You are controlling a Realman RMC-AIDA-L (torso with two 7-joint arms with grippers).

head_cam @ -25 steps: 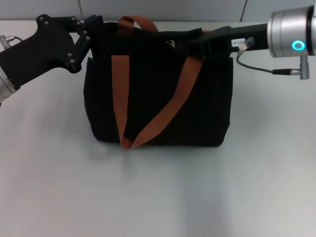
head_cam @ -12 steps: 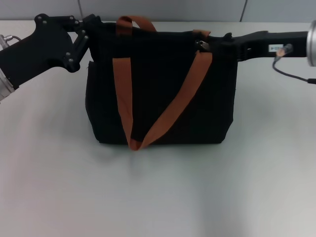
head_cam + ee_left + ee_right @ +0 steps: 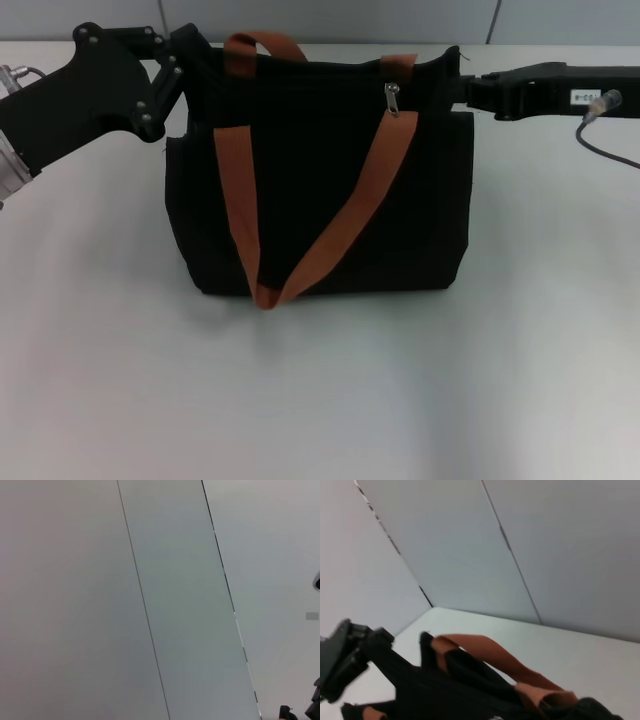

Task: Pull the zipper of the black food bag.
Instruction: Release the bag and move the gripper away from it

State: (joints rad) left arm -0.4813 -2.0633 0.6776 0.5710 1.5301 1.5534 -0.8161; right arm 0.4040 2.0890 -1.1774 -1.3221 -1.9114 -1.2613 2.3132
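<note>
The black food bag (image 3: 330,210) stands upright in the middle of the table, one orange-brown handle (image 3: 330,235) hanging down the front, the other looped at the top behind. The silver zipper pull (image 3: 392,98) hangs free near the top edge, right of centre. My left gripper (image 3: 186,50) is shut on the bag's top left corner. My right gripper (image 3: 462,90) is level with the bag's top right corner, apart from the pull. The right wrist view shows the bag (image 3: 445,690), a handle (image 3: 485,652) and the left gripper (image 3: 380,637). The left wrist view shows only wall panels.
The white table (image 3: 320,400) spreads in front of the bag and to both sides. A grey panelled wall (image 3: 330,20) stands right behind the bag. A cable (image 3: 605,145) hangs from my right arm over the table.
My right gripper has drawn to the right along the bag's top, taking the zipper pull from centre to right of centre. It has come off the pull, which now hangs free. The left gripper stayed.
</note>
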